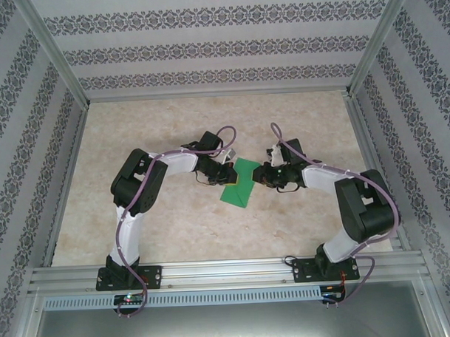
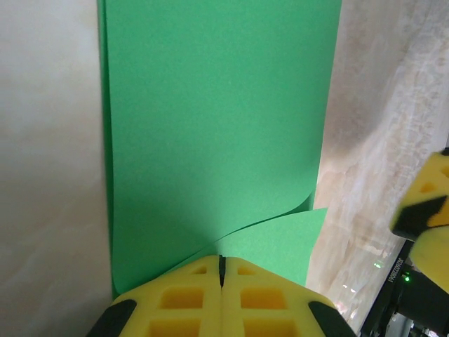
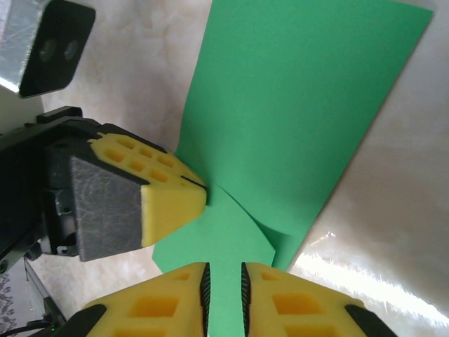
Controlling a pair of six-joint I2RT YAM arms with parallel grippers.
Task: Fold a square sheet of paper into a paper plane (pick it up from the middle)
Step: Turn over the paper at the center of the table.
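Yellow left jaws are pressing together on a raised flap of the square sheet of paper (image 2: 217, 119) — probably pinning a crease — while the right jaws are standing slightly apart over the sheet, perhaps ready to nip it. That sheet is lying mid-bench (image 1: 175, 229).
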